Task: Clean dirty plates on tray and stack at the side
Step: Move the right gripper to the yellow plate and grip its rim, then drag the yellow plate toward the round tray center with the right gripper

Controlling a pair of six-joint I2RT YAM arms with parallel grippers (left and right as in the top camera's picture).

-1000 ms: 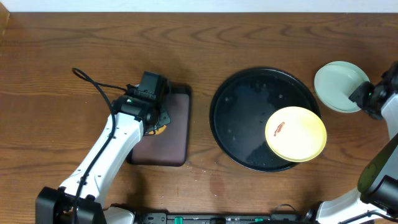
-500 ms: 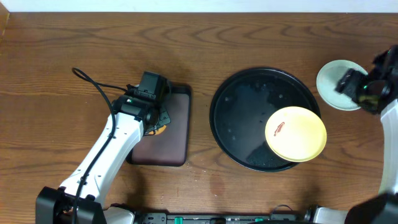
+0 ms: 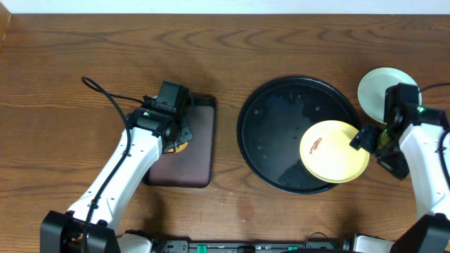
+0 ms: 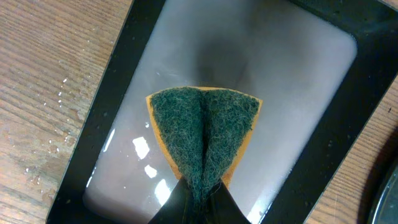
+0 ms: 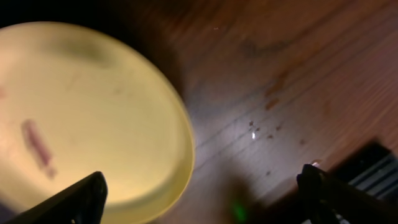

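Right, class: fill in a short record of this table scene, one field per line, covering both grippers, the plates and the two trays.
left gripper: shut on the sponge, above the rectangular tray
right gripper: open, at the yellow plate's right edge
yellow plate: on the round tray, overhanging its lower right rim
smear: red-brown, on the yellow plate's left part
pale plate: on the table, right of the round tray
rectangular tray: looks wet inside
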